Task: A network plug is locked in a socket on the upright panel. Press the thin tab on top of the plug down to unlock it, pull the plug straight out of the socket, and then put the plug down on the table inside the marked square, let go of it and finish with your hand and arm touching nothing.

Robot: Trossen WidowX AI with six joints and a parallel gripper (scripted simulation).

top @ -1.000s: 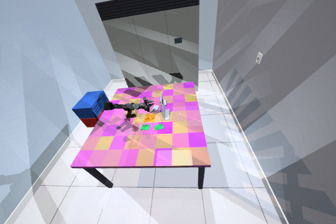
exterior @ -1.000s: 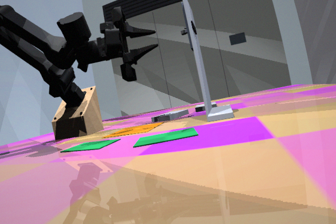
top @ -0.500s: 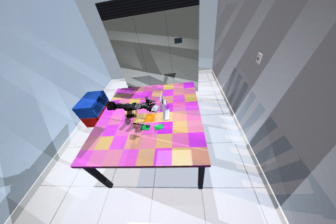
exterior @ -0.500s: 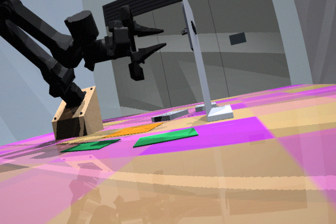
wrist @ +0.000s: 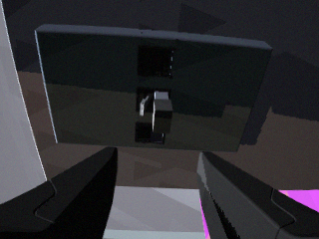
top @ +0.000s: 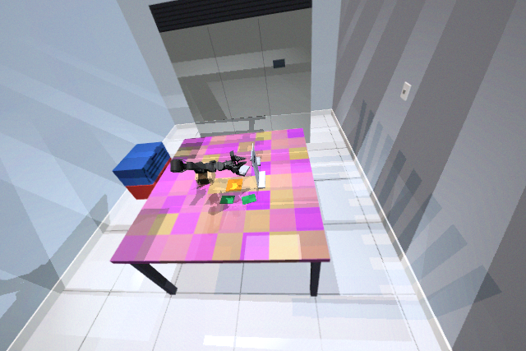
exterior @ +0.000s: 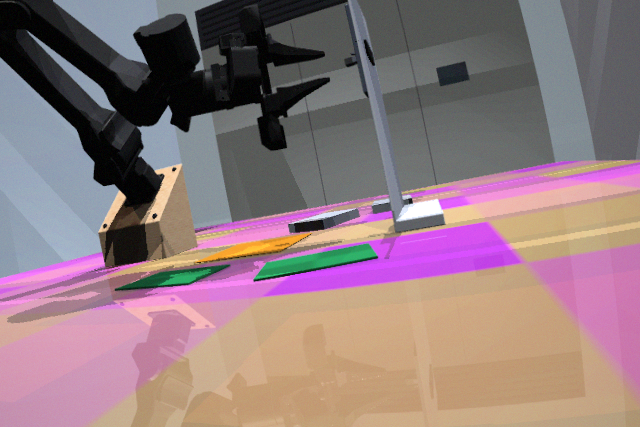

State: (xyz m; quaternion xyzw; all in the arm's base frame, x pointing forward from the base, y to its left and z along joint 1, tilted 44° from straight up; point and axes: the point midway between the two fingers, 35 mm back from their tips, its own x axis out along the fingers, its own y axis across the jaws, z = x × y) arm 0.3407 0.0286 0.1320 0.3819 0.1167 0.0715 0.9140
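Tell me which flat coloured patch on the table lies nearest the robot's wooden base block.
The orange patch; it lies closer to the block than both green patches.

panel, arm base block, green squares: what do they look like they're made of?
Upright panel: likely painted metal or plastic; thin, flat grey, matte. Base block: looks like wood; tan faces, dark corner screws. Green squares: thin flat sheets, uniform matte colour; material unclear.
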